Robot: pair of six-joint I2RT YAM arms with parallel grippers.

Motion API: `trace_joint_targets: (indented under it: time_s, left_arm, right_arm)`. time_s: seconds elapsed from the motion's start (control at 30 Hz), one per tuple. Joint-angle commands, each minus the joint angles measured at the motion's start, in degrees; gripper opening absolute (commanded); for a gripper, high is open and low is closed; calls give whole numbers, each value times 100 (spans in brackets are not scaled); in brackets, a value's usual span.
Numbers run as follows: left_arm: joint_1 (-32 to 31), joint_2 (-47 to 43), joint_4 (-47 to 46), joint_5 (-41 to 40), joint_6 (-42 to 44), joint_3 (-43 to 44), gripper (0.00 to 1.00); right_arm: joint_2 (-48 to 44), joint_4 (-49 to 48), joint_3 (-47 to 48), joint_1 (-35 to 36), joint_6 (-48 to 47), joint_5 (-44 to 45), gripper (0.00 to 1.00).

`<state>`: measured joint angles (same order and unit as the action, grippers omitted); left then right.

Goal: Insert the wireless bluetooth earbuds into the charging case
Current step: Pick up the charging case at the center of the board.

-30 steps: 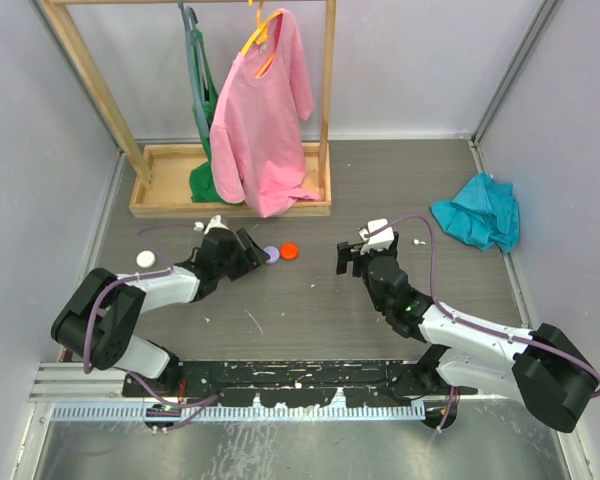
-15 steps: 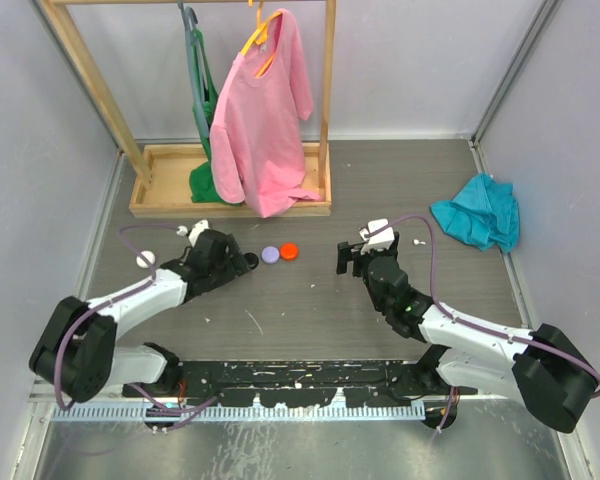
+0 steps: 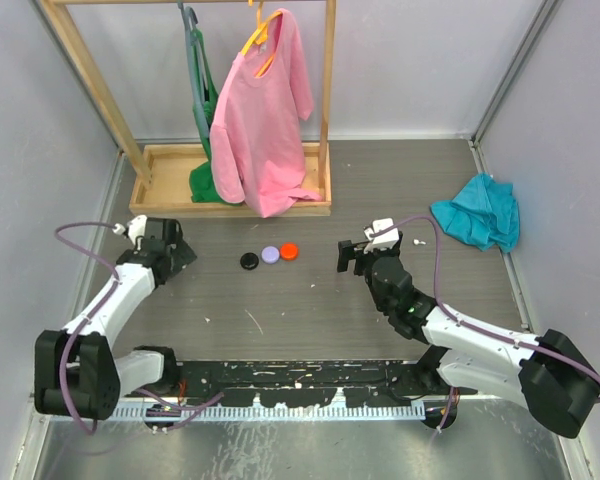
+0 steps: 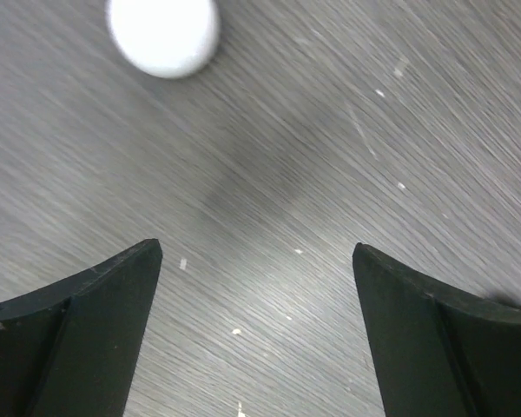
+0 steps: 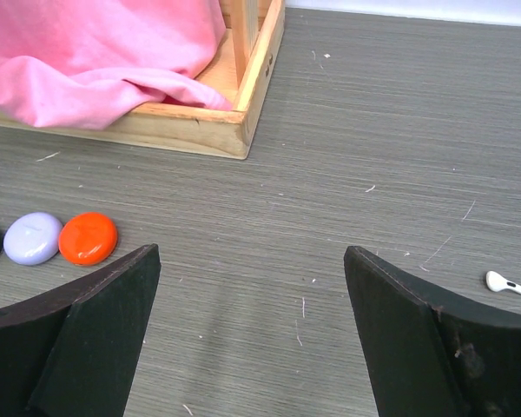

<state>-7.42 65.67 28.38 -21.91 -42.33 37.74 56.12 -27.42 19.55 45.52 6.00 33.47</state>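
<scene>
Left claw (image 4: 256,254): fingers spread wide, nothing between them, hanging over bare surface (image 3: 320,300). One second ago it stood at the row of round cases with its fingers closer together. It has since swung off to the left side of the surface and opened out.

Right claw (image 5: 252,254): fingers spread, nothing held. Its place and opening match the earlier frames.

Earbud: one white earbud (image 5: 506,282) lies on its side on the surface, right of the right claw and well apart from every case. It has not moved.

Cases: three lie in a short row at mid-surface, between the two claws.
- black case (image 3: 249,261), left end of the row, just beside the lilac one. One second ago the left claw covered it; it now lies exposed.
- lilac case (image 3: 270,254), middle.
- orange-red case (image 3: 289,250), right end, touching the lilac one.

Whether any case stands open cannot be told.

A white round case (image 4: 162,35) shows blurred at the top of the left wrist view, ahead of the left claw and clear of both fingers. In the top view the left arm now covers it; earlier it lay in plain sight at the left.

Surroundings, all unchanged:
- wooden rack (image 3: 160,170) at the far left, carrying a pink garment (image 3: 265,110) and a green garment (image 3: 202,183) on hangers.
- teal cloth (image 3: 477,212), crumpled, at the far right.
</scene>
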Motion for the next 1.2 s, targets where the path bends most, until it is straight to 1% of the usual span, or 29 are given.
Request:
trace_joint_targets:
  time_s: [0.0, 0.17, 0.2, 0.37, 0.53, 0.63, 0.8, 0.9, 0.97, 1.17]
  left_arm:
    - [522, 231, 206, -278, 133, 426, 99]
    - [1124, 657, 309, -177, -233, 757, 100]
    - [1189, 908, 404, -238, -377, 872, 100]
    - [1365, 1674, 978, -649, -1025, 1530, 99]
    - [1485, 2423, 1385, -749, -1570, 2139, 99]
    - [1593, 2784, 1548, -755, -1915, 2398, 96]
    - [1707, 3327, 1582, -605, -2220, 2726, 91]
    - [1741, 3526, 1571, -632, -2309, 2853, 88]
    - [1767, 3598, 1513, -670, -2315, 2871, 83]
    - [1873, 3830, 1422, -678, -2355, 2825, 75]
  right_arm:
    - [-125, -272, 5, -25, 73, 150, 92]
    - [-168, -240, 13, -25, 84, 150, 93]
    - [-188, -219, 14, -24, 83, 157, 93]
    - [-234, -187, 26, -23, 98, 129, 93]
    - [-237, -151, 31, -25, 103, 127, 93]
    - [-226, -150, 31, -23, 104, 124, 93]
    - [-194, -150, 40, -12, 94, 133, 93]
    - [-182, -145, 40, -12, 89, 127, 93]
    - [-178, -142, 49, -16, 79, 128, 93]
    - [-176, -141, 47, -17, 84, 117, 93]
